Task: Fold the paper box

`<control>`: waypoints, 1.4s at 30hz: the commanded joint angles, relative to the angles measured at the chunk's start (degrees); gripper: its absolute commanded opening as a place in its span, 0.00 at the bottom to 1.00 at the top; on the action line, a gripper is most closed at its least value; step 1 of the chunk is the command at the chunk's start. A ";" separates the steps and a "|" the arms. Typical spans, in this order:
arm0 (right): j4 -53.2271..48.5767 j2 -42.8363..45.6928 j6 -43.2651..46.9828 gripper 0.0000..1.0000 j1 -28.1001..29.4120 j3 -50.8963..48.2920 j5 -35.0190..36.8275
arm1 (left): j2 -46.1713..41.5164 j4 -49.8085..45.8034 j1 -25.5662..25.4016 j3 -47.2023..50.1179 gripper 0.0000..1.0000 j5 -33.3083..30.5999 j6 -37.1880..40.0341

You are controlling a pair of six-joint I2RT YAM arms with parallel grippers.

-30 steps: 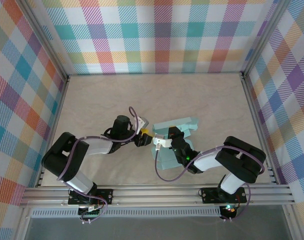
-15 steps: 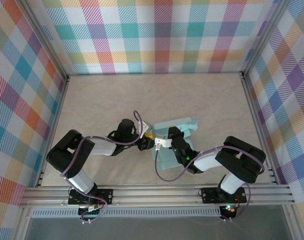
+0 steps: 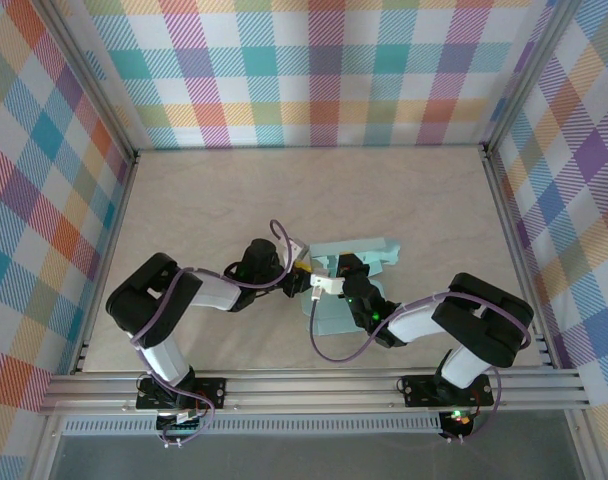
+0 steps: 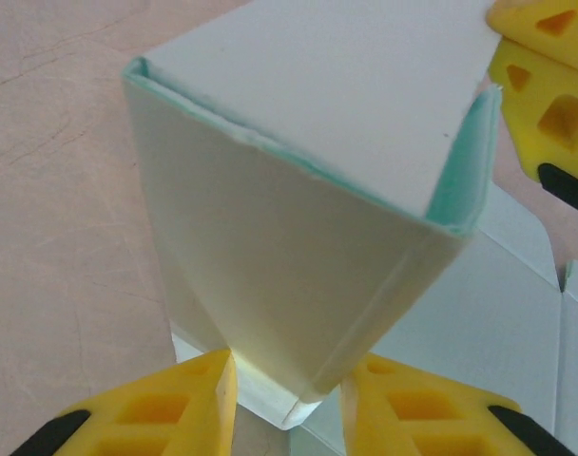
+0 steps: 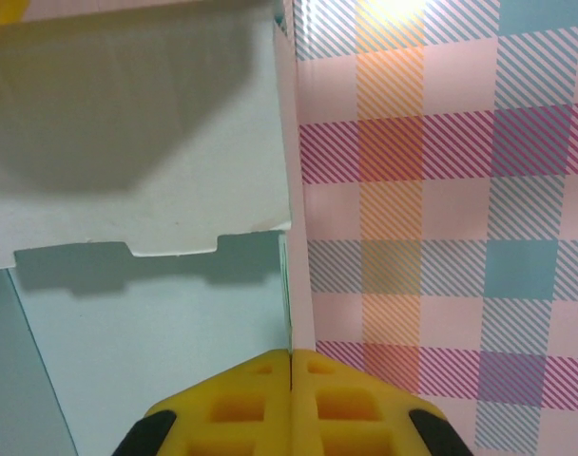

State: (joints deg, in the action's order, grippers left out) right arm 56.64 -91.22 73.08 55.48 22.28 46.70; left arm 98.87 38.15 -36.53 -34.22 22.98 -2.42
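Observation:
The paper box [image 3: 362, 252] is pale mint card, partly folded, lying mid-table with a flat panel reaching toward the near edge. My left gripper [image 3: 300, 270] comes in from the left. In the left wrist view its yellow fingers [image 4: 184, 404] flank a folded-up corner of the box [image 4: 298, 237], and both pads touch the card where my left gripper [image 4: 289, 366] closes. My right gripper [image 3: 332, 266] is by the box's raised far part. In the right wrist view my right gripper [image 5: 291, 359] is shut on a thin upright wall of the box [image 5: 156, 323], beside a notched flap.
The beige tabletop [image 3: 234, 190] is ringed by plaid walls [image 3: 314, 70]. An aluminium rail [image 3: 314, 385] runs along the near edge, over both arm bases. A purple cable [image 3: 329, 350] loops beside the right arm. The right gripper's yellow finger [image 4: 546, 76] shows at the left wrist view's upper right.
My left arm has slid right up against the box and its jaws have narrowed round the corner. The raised far part of the box has shifted slightly right. The right gripper has held still.

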 commanded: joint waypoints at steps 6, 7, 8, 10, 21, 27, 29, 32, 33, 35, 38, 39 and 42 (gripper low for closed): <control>-5.78 1.03 -5.48 0.00 1.78 1.95 -0.72 | 2.15 4.20 -3.12 -2.56 0.36 -10.65 -3.81; -6.36 1.20 -6.18 0.00 1.89 2.13 -0.49 | 2.26 4.41 -3.26 -2.71 0.35 -11.80 -4.34; -6.78 1.26 -6.74 0.00 2.12 2.24 -0.30 | 2.41 4.68 -3.28 -2.70 0.34 -12.76 -4.68; -7.08 1.40 -7.24 0.00 2.37 2.27 0.15 | 2.42 5.29 -3.43 -2.54 0.32 -14.33 -5.13; -14.45 2.67 -14.63 0.00 4.06 5.35 1.55 | 2.07 6.24 -3.62 -2.46 0.23 -19.62 -6.54; -14.18 1.41 -14.87 0.00 4.41 6.00 1.65 | 2.80 6.67 -3.57 -3.18 0.20 -19.67 -6.90; -14.54 1.31 -15.21 0.00 4.41 6.07 1.69 | 2.83 6.63 -3.63 -3.47 0.18 -19.72 -7.12; -15.16 1.38 -15.87 0.00 4.42 6.25 1.73 | 2.97 6.64 -3.65 -3.82 0.11 -19.50 -7.51; -15.31 1.35 -16.11 0.00 4.48 6.27 1.74 | 2.98 6.54 -3.68 -3.94 0.10 -19.39 -7.67; -16.07 1.31 -16.90 0.00 4.46 6.50 1.73 | 3.01 6.64 -3.72 -4.19 0.09 -19.33 -8.17; -16.39 1.13 -17.59 0.00 4.54 6.72 1.84 | 3.06 6.50 -3.71 -4.35 0.07 -19.47 -8.74; -16.45 1.07 -17.72 0.00 4.53 6.65 1.84 | 3.06 6.27 -3.68 -4.45 0.06 -19.60 -8.75; -16.81 1.07 -18.23 0.00 4.52 6.94 1.86 | 3.02 5.93 -3.72 -4.53 0.07 -20.21 -8.88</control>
State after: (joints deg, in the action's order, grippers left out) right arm 42.30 -89.36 57.32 59.35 28.25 49.12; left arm 101.80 41.06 -39.35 -36.60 2.35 -9.54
